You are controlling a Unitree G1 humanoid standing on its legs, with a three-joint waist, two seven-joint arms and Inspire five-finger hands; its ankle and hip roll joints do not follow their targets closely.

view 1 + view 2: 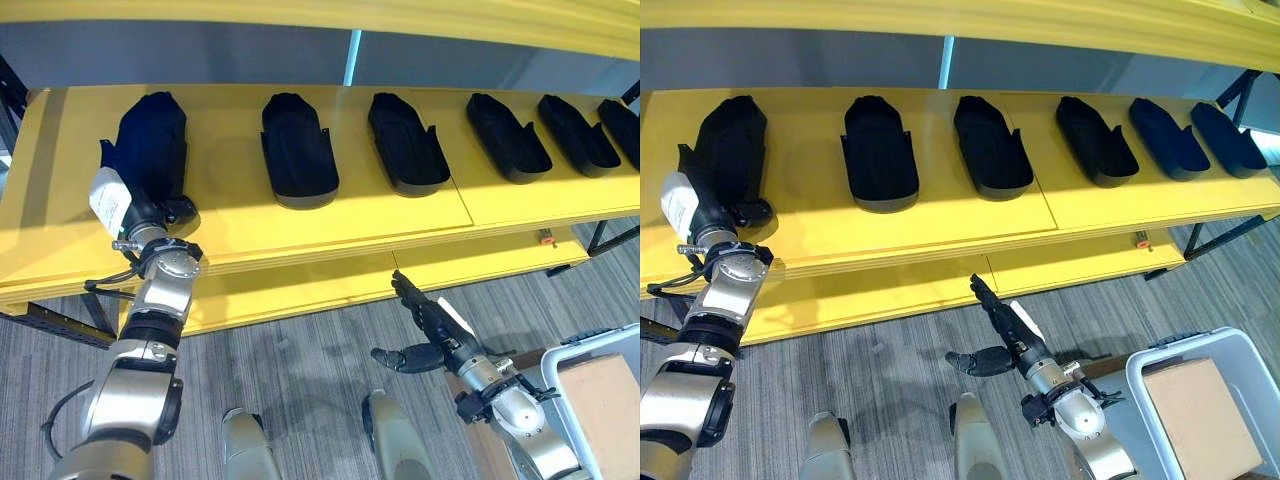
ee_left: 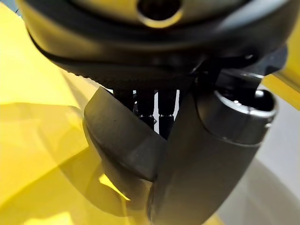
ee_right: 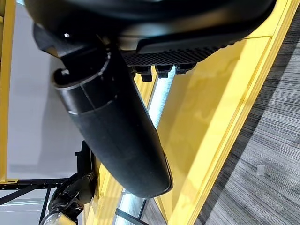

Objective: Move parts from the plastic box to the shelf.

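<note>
Several black shoe-shaped parts lie in a row on the yellow shelf (image 1: 230, 215). My left hand (image 1: 150, 212) is at the near end of the leftmost part (image 1: 150, 140). In the left wrist view that part's dark wall (image 2: 119, 140) sits between the thumb (image 2: 211, 159) and the curled fingers. My right hand (image 1: 432, 328) hangs over the floor in front of the shelf's lower board, fingers straight, thumb spread, holding nothing. The pale plastic box (image 1: 1160, 362) stands at the lower right with a brown cardboard piece (image 1: 1200, 415) inside.
The other parts (image 1: 298, 150) (image 1: 405, 140) (image 1: 507, 135) lie spaced along the shelf toward the right. Bare yellow board runs along the shelf's front edge. A lower yellow shelf board (image 1: 300, 290) juts out above grey carpet (image 1: 300, 360). Dark shelf legs (image 1: 600, 240) stand at the right.
</note>
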